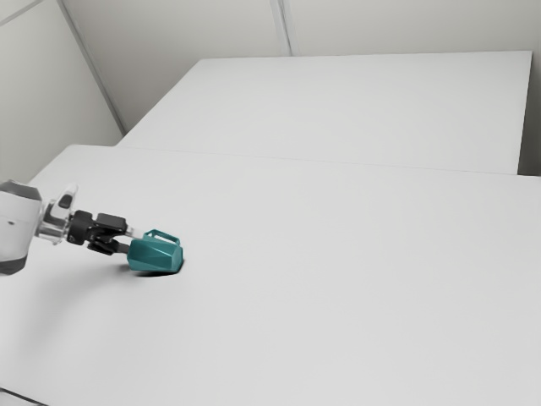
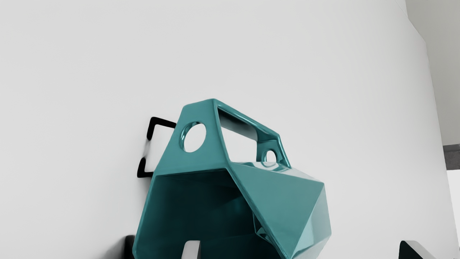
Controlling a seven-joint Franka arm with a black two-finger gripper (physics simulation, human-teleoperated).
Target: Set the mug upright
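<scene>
Wide-spread hand [image 2: 301, 249] facing a mug [image 1: 155, 255] lying sideways
Probably stiff and slick, its wall [image 2: 278, 198] is inviting a rim-side pinch.

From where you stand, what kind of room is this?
Maybe a plain pretend room made for practice, though I can't be sure. I see smooth pale walls, a big bare white table and one teal mug lying on its side.

Lab-type rm, w/ robot arm [image 1: 15, 230], wht tbl [image 1: 338, 288], lt-gray walls [image 1: 177, 38].
</scene>
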